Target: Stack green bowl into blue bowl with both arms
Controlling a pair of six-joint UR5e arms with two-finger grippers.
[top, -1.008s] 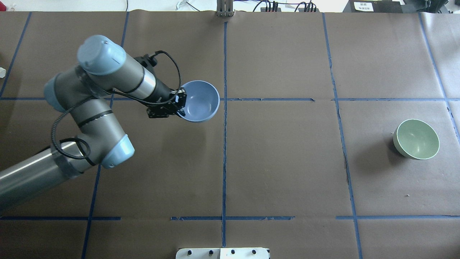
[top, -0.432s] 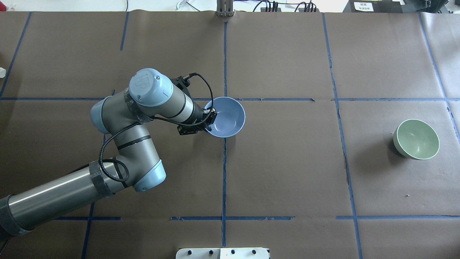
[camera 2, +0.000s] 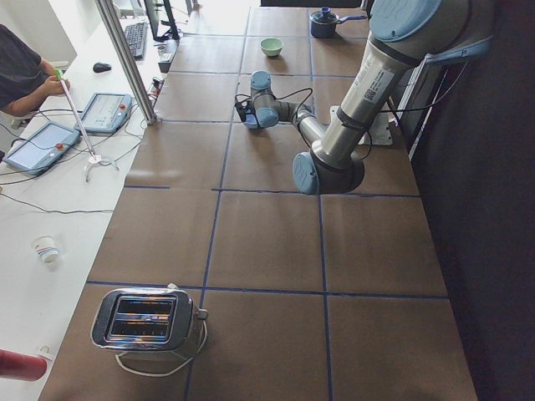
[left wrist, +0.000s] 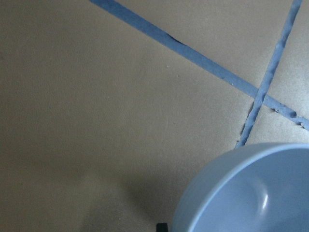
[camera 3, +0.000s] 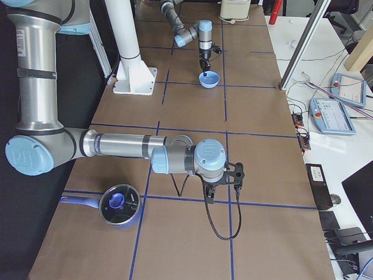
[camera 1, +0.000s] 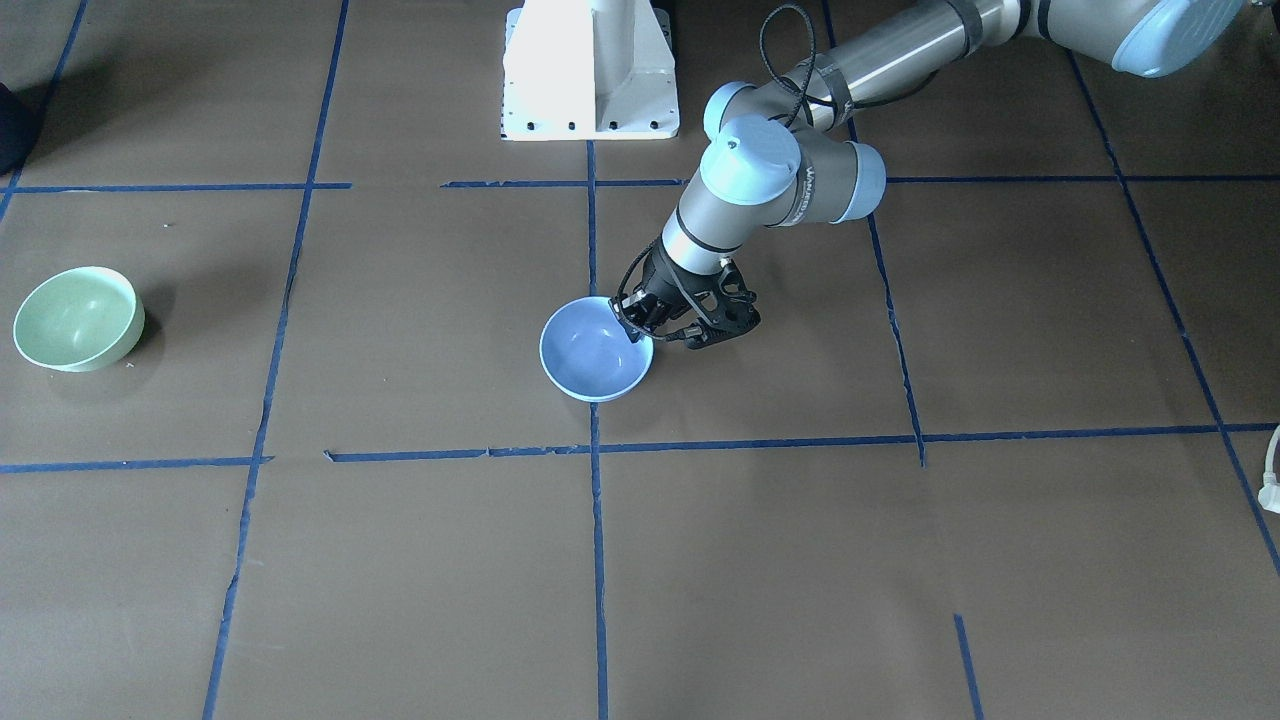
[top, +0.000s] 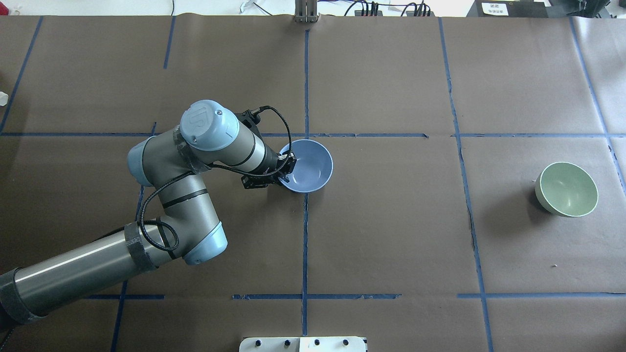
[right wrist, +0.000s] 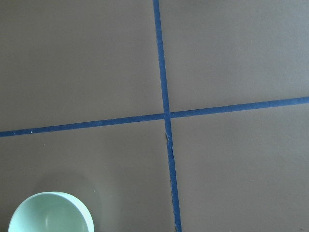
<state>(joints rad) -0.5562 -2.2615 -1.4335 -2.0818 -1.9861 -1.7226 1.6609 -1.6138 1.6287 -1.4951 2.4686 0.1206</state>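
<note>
The blue bowl [top: 308,166] is upright by the table's centre line, low at or just above the paper. My left gripper [top: 287,167] is shut on its rim on the side towards my left arm; this also shows in the front view [camera 1: 636,325]. The left wrist view shows part of the blue bowl [left wrist: 251,193] with its shadow beside it. The green bowl [top: 566,189] stands alone, upright, far to the right, and shows in the right wrist view [right wrist: 50,215]. My right gripper [camera 3: 223,178] hangs above the table near the green bowl's side; I cannot tell whether it is open or shut.
A white pedestal base [camera 1: 590,70] stands at the robot's edge. A toaster [camera 2: 146,322] sits at the table's left end. A blue lidded pot [camera 3: 119,204] sits at the right end. Blue tape lines grid the brown paper.
My left arm has carried the blue bowl right and towards the robot, to the centre line. In the last 0.4 s it shifted only slightly. The green bowl has not moved.
</note>
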